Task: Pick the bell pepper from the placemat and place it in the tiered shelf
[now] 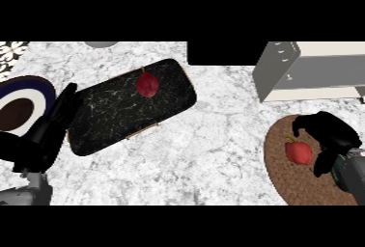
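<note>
We are curling our right hand (329,131) around the bell pepper (299,152) lying on the brown placemat (285,181), fingers not yet touching it, and closing squarely should help before lifting toward the tiered shelf (314,72).

You're looking down on a white-grey marbled table (214,144) (evenly lit), with a dark block (221,53) at its far edge.

The bell pepper (299,152) was red and glossy, with a small stem at its upper left; it lay on the round brown placemat (285,178) at the right of the table; the tiered shelf (314,72), pale grey with cream boards, stood close beyond it, near the far right edge.
</note>
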